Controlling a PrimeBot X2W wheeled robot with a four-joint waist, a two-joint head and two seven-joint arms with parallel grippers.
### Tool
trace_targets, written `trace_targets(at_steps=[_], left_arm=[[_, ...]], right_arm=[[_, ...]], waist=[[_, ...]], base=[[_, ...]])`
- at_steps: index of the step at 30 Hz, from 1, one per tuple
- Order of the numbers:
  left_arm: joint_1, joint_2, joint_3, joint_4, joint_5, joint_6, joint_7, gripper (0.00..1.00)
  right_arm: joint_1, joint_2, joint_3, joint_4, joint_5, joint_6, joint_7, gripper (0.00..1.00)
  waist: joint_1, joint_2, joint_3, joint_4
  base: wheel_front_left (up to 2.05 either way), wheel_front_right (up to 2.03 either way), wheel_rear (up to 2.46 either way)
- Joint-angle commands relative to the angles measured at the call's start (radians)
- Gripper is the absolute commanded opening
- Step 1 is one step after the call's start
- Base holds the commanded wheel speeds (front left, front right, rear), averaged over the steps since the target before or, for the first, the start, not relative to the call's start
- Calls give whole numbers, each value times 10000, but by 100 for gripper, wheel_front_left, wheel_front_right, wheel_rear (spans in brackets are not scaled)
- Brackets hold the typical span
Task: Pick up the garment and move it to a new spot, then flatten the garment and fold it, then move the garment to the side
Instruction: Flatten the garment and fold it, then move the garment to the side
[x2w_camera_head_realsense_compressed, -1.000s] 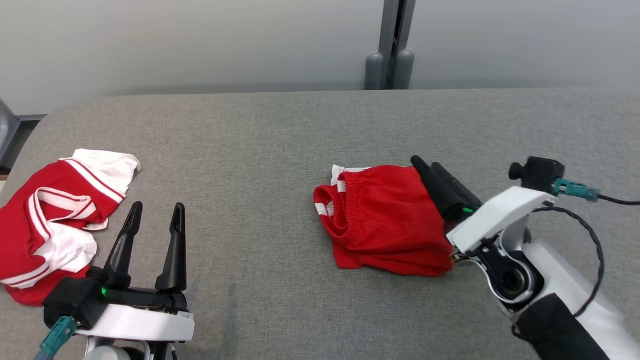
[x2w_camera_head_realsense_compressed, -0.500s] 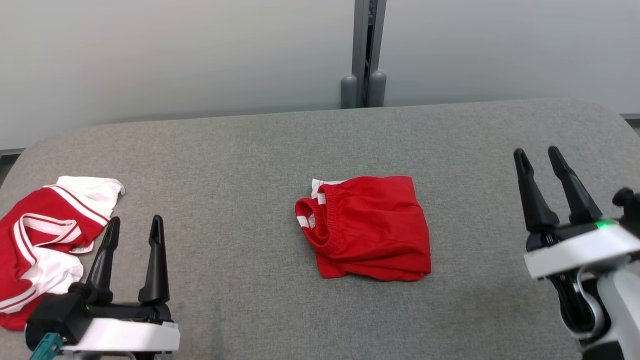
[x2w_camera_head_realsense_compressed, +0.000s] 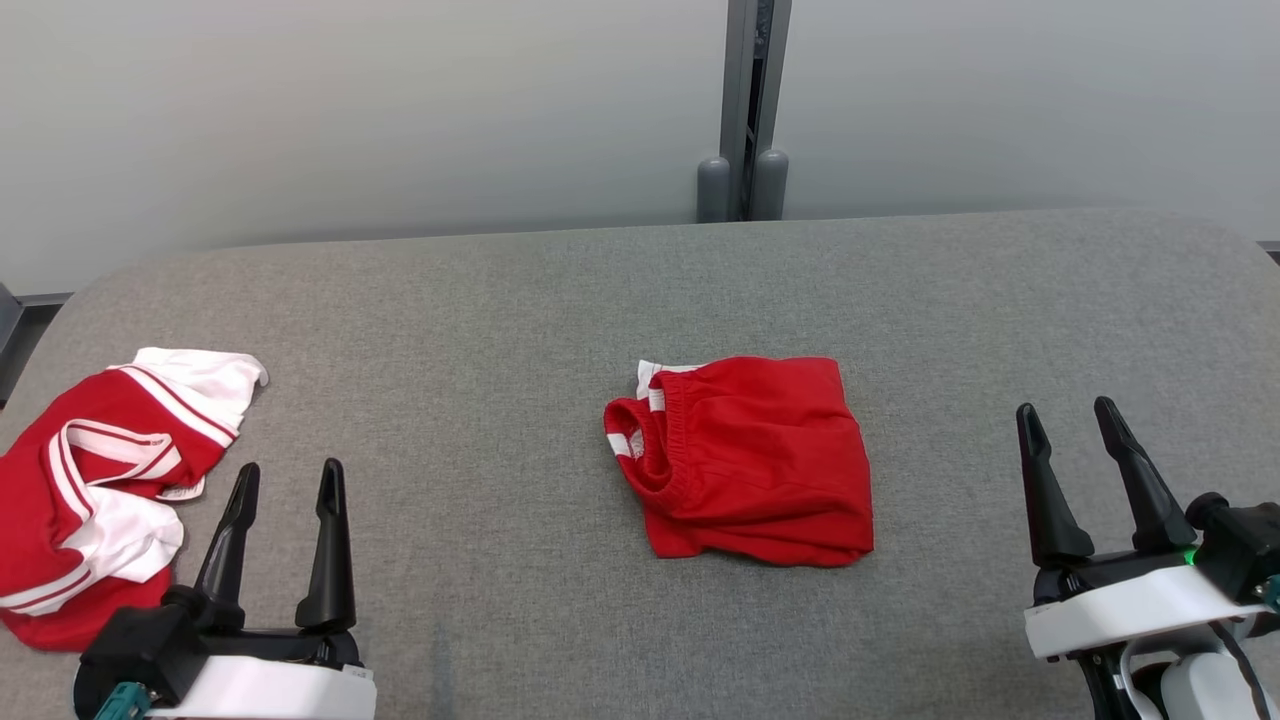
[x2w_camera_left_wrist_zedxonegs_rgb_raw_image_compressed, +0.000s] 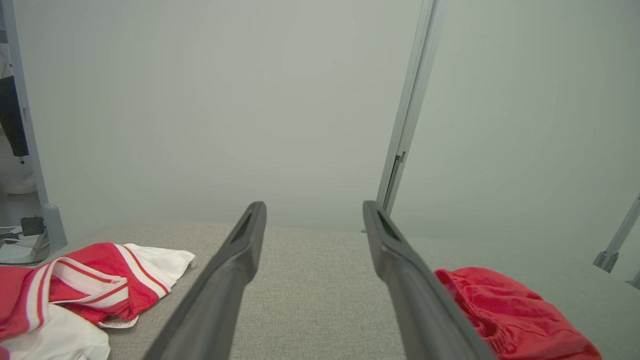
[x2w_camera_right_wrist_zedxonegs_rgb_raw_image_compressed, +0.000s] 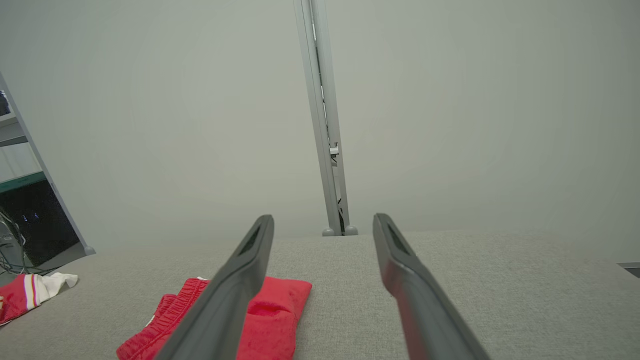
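A red garment (x2w_camera_head_realsense_compressed: 750, 470) with a ribbed waistband lies folded into a small rectangle at the middle of the grey padded table (x2w_camera_head_realsense_compressed: 500, 300). It also shows low in the left wrist view as the garment (x2w_camera_left_wrist_zedxonegs_rgb_raw_image_compressed: 515, 315) and in the right wrist view as the garment (x2w_camera_right_wrist_zedxonegs_rgb_raw_image_compressed: 280, 305). My left gripper (x2w_camera_head_realsense_compressed: 290, 466) stands open at the lower left, well clear of it, and is the left gripper (x2w_camera_left_wrist_zedxonegs_rgb_raw_image_compressed: 314, 205) in its own view. My right gripper (x2w_camera_head_realsense_compressed: 1065, 407) stands open at the lower right, apart from the cloth, with nothing between its fingers; the right gripper (x2w_camera_right_wrist_zedxonegs_rgb_raw_image_compressed: 324, 217) points past it.
A crumpled red-and-white garment (x2w_camera_head_realsense_compressed: 90, 490) lies at the table's left edge, just left of my left gripper; it shows too as the crumpled garment (x2w_camera_left_wrist_zedxonegs_rgb_raw_image_compressed: 85, 285). A grey post (x2w_camera_head_realsense_compressed: 745, 110) stands behind the table against a pale wall. Bare grey surface surrounds the folded piece.
My right gripper has drawn back from the folded garment's right edge to the lower right, leaving the garment flat on the table. The head view has shifted. The left gripper stays open.
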Motion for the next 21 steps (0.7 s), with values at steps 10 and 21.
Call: trace_targets(at_steps=[10, 21], left_arm=[[-61, -5, -214, -40, 73, -15, -47, 100], [-64, -13, -613, 158, -83, -15, -47, 100]], right_arm=[[-64, 37, -218, 542, -224, 19, -42, 100], [-1178, -235, 326, 2887, 343, 19, 157, 100]], waist=[[0, 0, -160, 150], [0, 0, -356, 829]], base=[[0, 0, 0], [0, 0, 0]])
